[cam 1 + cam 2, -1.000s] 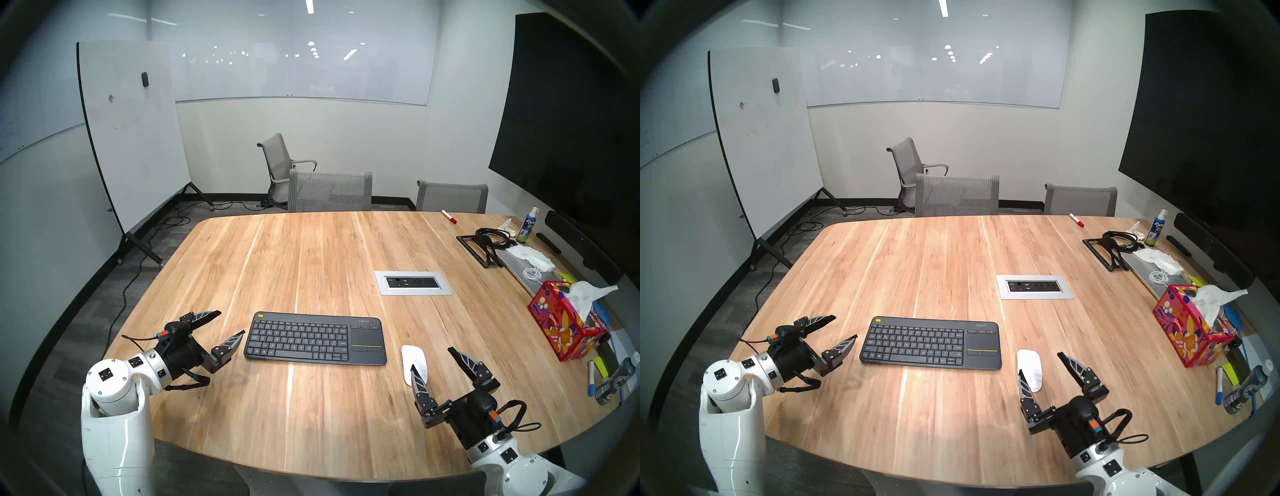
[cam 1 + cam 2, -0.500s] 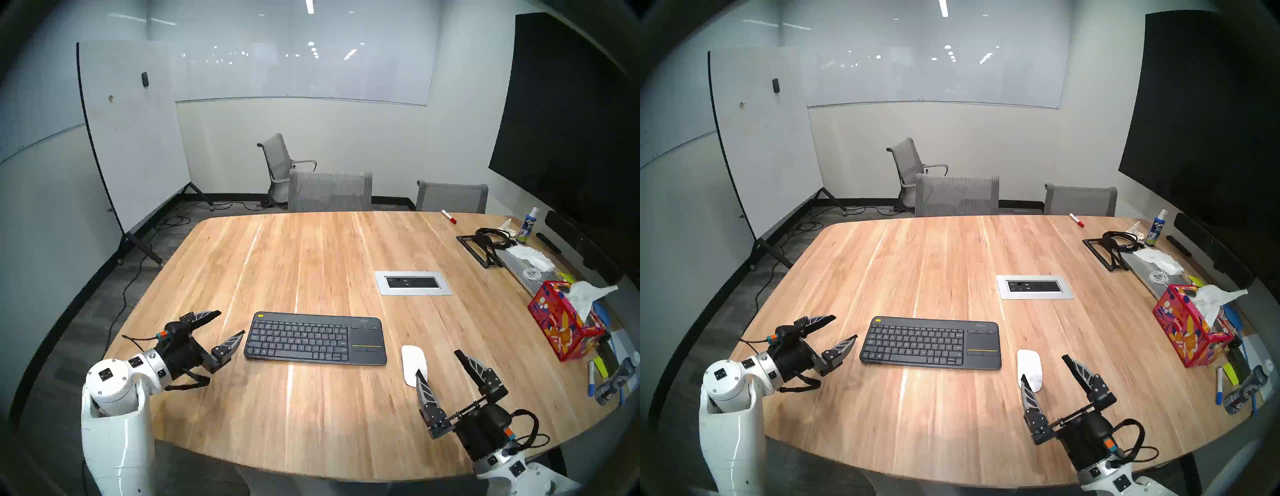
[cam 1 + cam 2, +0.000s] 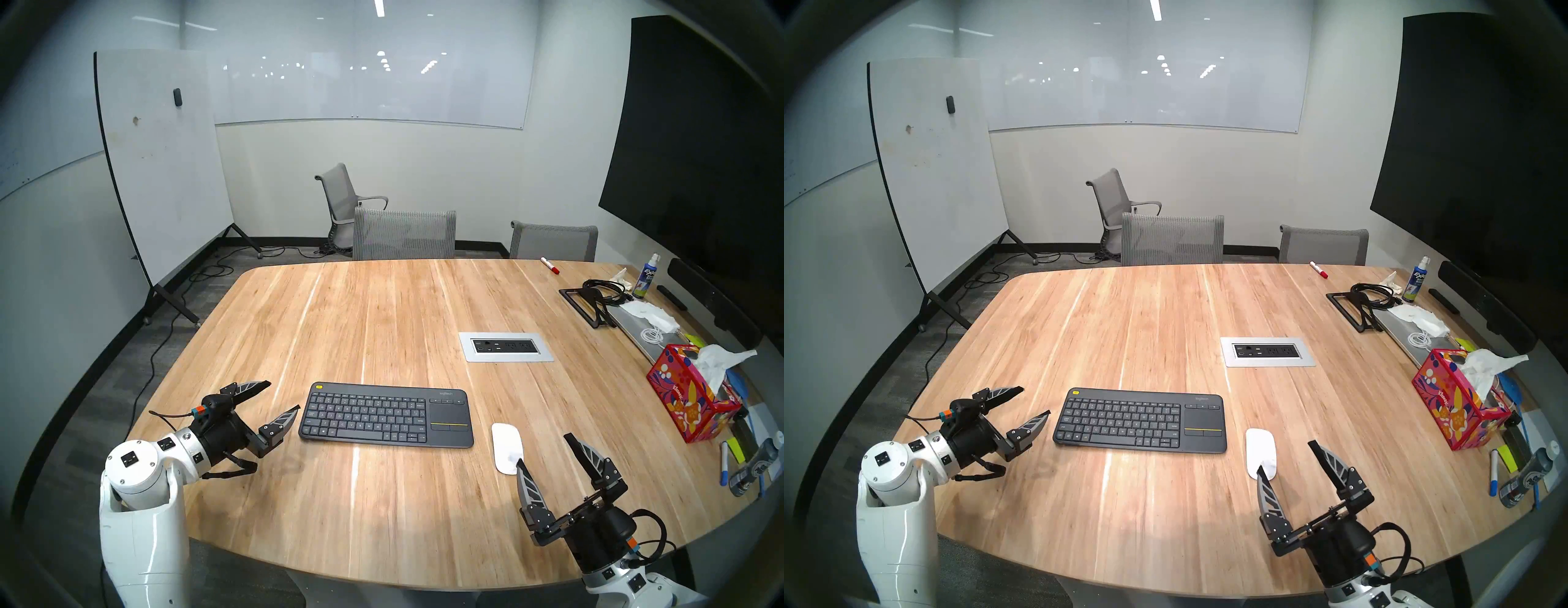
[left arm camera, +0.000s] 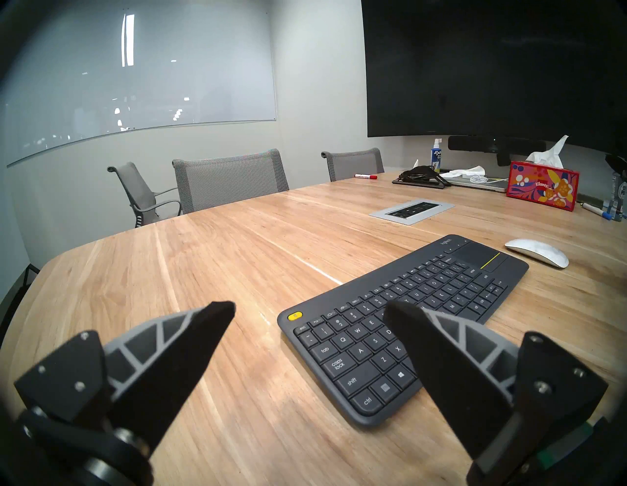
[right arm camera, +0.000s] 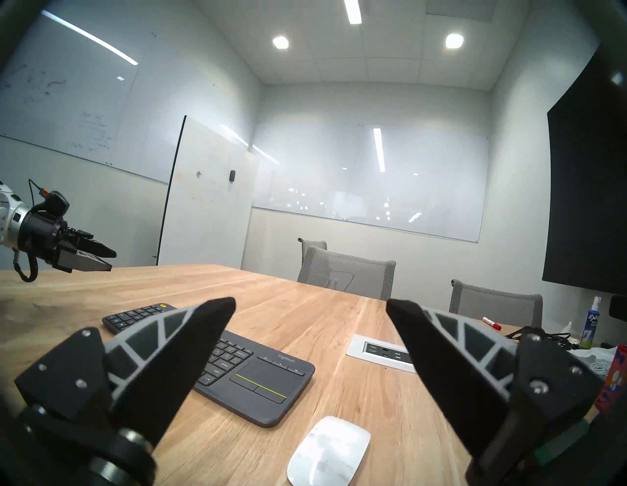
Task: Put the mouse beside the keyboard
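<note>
The mouse lies flat on the worktop, just beside the touchpad end of the keyboard, a narrow strip of wood between them. The right end effector hangs above the near edge of the worktop with its jaws spread wide and nothing between them; the wrist view shows the mouse low down, farther off than the fingertips, untouched. The left end effector hovers by the keyboard's other end, equally wide and empty. Judging by this layout, the placing step looks done and the arm is clear. The next move probably calls only for keeping the jaws off the mouse, since a nudge would slide its smooth shell.
</note>
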`<move>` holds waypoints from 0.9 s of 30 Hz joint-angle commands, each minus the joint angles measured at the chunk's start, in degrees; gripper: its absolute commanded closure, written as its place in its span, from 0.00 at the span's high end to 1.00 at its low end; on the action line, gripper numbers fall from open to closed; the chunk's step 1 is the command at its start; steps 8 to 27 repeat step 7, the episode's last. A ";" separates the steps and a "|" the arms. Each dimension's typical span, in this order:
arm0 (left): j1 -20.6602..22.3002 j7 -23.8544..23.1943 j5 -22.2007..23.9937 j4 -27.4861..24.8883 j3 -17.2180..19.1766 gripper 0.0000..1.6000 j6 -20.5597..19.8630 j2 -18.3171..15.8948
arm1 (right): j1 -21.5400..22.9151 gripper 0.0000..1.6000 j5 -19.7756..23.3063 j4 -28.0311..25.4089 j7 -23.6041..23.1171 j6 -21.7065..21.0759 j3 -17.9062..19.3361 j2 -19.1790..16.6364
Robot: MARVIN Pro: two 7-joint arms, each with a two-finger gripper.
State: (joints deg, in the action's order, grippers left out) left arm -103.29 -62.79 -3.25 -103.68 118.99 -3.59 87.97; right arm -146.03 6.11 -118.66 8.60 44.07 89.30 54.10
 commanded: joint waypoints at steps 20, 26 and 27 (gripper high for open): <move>-0.16 0.11 -0.07 -1.25 0.14 1.00 -0.17 0.05 | 0.31 1.00 0.37 -0.70 -0.34 1.35 0.05 0.34; -0.16 0.11 -0.07 -1.25 0.14 1.00 -0.17 0.05 | 0.31 1.00 0.37 -0.70 -0.34 1.35 0.05 0.34; -0.16 0.11 -0.07 -1.25 0.14 1.00 -0.17 0.05 | 0.31 1.00 0.37 -0.70 -0.34 1.35 0.05 0.34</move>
